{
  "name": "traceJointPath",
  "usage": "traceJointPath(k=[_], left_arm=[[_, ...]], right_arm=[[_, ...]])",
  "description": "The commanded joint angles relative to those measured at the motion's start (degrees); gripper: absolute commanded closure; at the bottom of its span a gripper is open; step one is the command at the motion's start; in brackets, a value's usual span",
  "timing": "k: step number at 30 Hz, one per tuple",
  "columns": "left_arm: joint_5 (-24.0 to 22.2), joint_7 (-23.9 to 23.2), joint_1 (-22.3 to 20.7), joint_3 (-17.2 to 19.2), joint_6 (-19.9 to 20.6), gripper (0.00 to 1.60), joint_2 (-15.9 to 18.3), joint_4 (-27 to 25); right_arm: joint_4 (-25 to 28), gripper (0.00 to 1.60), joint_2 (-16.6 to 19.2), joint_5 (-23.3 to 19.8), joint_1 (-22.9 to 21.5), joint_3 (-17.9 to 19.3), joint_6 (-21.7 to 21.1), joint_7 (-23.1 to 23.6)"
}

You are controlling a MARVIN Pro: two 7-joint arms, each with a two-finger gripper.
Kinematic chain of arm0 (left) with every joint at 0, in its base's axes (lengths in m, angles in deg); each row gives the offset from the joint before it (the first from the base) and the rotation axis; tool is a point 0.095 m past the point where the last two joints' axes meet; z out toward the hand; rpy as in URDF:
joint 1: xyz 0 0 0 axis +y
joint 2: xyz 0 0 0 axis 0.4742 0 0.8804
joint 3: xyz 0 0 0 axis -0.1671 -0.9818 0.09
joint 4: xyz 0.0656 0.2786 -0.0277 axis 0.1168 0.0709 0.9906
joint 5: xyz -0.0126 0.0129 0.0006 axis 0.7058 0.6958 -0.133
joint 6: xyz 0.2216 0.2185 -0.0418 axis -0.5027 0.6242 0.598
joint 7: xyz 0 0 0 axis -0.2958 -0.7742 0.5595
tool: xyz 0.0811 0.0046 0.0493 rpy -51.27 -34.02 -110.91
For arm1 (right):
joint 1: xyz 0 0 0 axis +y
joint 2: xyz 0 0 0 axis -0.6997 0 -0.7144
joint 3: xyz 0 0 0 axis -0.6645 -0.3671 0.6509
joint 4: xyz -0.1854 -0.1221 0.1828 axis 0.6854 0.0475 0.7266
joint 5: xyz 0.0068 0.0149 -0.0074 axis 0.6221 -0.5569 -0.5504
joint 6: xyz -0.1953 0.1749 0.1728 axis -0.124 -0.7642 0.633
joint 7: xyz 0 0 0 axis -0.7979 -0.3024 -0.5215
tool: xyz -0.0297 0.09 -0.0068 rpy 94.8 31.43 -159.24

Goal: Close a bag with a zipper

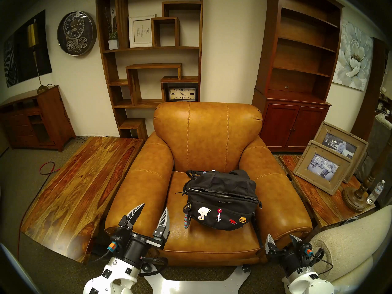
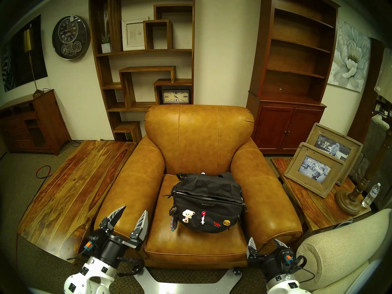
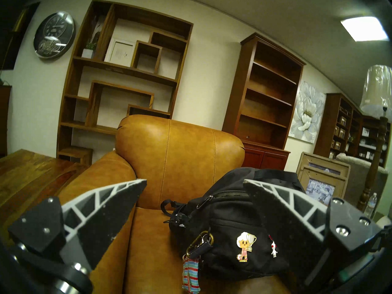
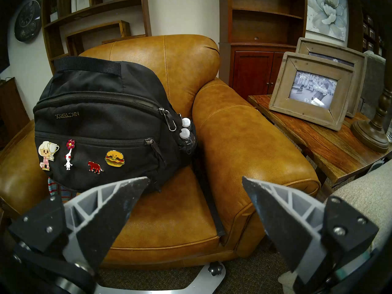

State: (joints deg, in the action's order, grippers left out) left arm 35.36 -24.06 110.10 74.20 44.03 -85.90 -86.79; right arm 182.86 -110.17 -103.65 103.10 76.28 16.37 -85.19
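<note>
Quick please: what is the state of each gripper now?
Left gripper: open, holding nothing.
Right gripper: open, holding nothing.

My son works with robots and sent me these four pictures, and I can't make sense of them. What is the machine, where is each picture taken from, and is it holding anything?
It is a robot with two arms, each ending in a two-fingered gripper. The two wide pictures come from cameras on its head, looking down at a tan leather armchair. The other two come from cameras on each wrist, so the grey and black fingers fill their bottom corners. On the seat lies a black bag with colourful pins on its front and a striped keychain. Its top zipper gapes open. The left gripper and the right gripper are both open, short of the bag, holding nothing.
</note>
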Motion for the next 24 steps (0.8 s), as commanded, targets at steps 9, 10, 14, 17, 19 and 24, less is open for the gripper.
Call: traceJointPath(k=[9,10,14,17,19,24], left_arm=[[-13.2,-1.5,-11.2,-1.3,14.1,0.00,4.4,5.1],[-12.8,-0.9,-12.4,-1.5,14.8,0.00,4.5,5.7],[-10.5,2.1,-14.6,-2.3,16.9,0.00,5.3,6.1],[-10.2,4.4,-16.7,-2.8,19.2,0.00,5.9,6.9],[-9.5,5.3,-18.0,-3.2,20.5,0.00,6.7,7.3],[-9.8,4.8,-21.6,-3.9,23.8,0.00,8.8,9.6]], right_arm=[[0.6,0.00,0.0,0.0,0.0,0.0,0.1,-0.1],[0.6,0.00,0.0,0.0,0.0,0.0,0.1,-0.1],[0.5,0.00,0.0,0.0,-0.1,0.0,0.2,-0.1],[0.5,0.00,0.0,0.0,-0.1,0.0,0.2,-0.1],[0.5,0.00,0.0,0.0,-0.1,0.0,0.2,-0.1],[0.5,0.00,0.0,0.0,-0.1,0.0,0.2,-0.1]])
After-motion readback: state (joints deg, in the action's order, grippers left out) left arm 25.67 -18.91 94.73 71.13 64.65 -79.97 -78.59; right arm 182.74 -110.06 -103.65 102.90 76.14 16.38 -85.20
